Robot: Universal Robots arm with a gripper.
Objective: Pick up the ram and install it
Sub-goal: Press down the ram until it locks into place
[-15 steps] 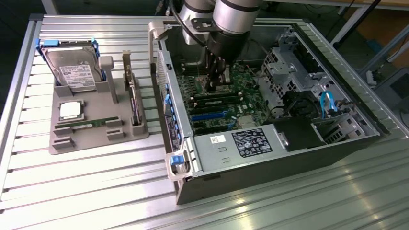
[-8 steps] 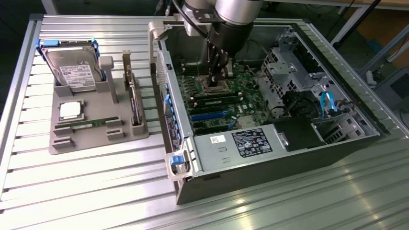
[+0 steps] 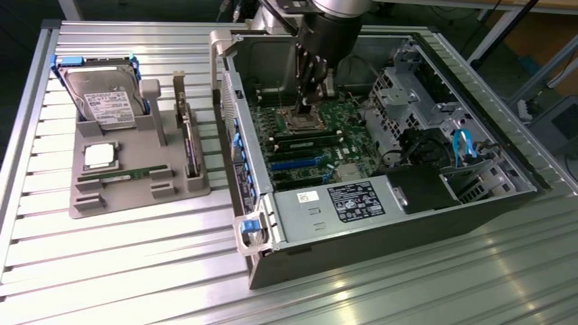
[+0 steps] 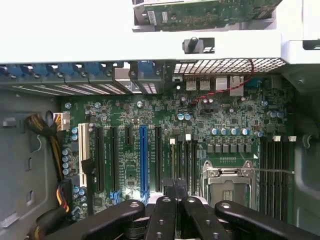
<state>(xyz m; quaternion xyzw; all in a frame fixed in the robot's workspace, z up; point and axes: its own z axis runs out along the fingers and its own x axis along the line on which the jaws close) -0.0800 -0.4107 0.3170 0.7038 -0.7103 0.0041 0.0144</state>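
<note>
The black claw [image 3: 305, 101], apparently closed on nothing, hangs inside the open grey computer case [image 3: 380, 223] over the green motherboard [image 4: 150, 125], while the thin green ram stick [image 3: 126, 175] lies in the grey holder tray [image 3: 135, 196], so pickup seems not yet done.

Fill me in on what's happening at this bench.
A robot arm is reaching down into an open computer case, with its gripper low over the motherboard near the empty processor socket. A ram stick lies in the grey holder tray beside the case, next to a hard drive and a processor chip.
</note>
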